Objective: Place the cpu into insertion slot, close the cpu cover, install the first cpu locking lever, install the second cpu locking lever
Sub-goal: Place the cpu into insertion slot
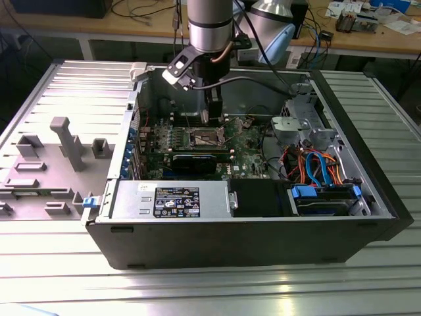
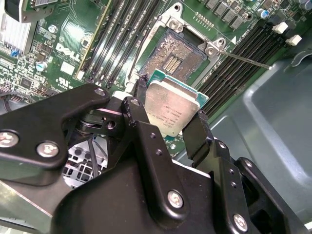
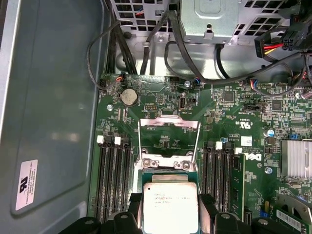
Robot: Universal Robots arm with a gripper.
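Cpu (image 2: 168,107): flat square, dull silvery lid, green rim.
Hand (image 2: 170,113): my matte black fingers (image 2: 198,131) pinch its edges.
Socket (image 2: 175,56): uncovered, dark grid.

1. A silvery ribbed aluminium table (image 1: 197,289) made of long grooved slats carries the scene.
2. A black metal desktop computer case (image 1: 250,247) lies on its side near the table's middle, with its open side facing up.
3. A flat grey moulded plastic fixture plate (image 1: 39,178) lies on the table just beside the case, at the exterior view's left; a tall grey upright post (image 1: 64,139) and several low rectangular pockets rise from it.
4. A light wooden bench (image 1: 66,27) stands behind the table, with loose dark cables (image 1: 141,12) lying on it.
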